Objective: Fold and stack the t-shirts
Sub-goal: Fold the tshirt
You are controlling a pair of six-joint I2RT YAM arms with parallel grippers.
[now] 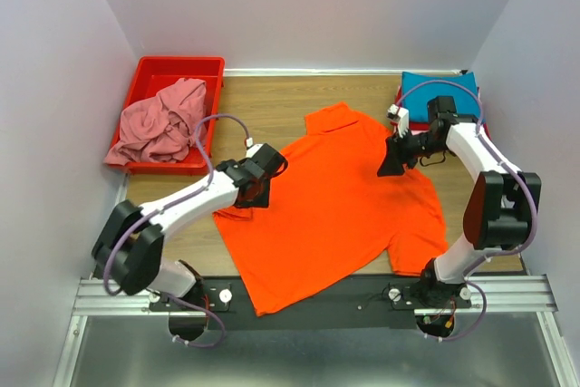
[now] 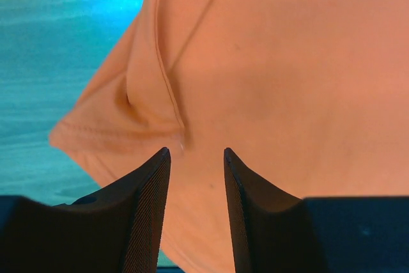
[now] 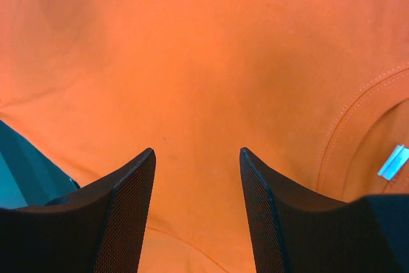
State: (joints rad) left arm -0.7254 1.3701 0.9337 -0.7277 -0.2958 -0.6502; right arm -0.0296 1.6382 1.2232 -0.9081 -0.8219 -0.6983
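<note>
Three t-shirts show from above. The orange t-shirt (image 1: pixel 335 215) lies spread flat on the counter (image 1: pixel 272 106), its collar toward the right and its hem toward the left. Far left of the orange t-shirt, a dusty pink t-shirt (image 1: pixel 159 124) sits crumpled in a red bin (image 1: pixel 181 63). Far right of it, a teal t-shirt (image 1: pixel 438 90) lies flat.

The left fingers (image 2: pixel 150 187) stand spread apart over the orange t-shirt's folded-over hem corner, with nothing between them. The right fingers (image 3: pixel 128 196) are also spread, close above the orange t-shirt's cloth near its collar on the right shoulder, and pinch nothing. A small pale blue label (image 3: pixel 393 162) shows inside that collar, at the right edge of the right wrist view.
</note>
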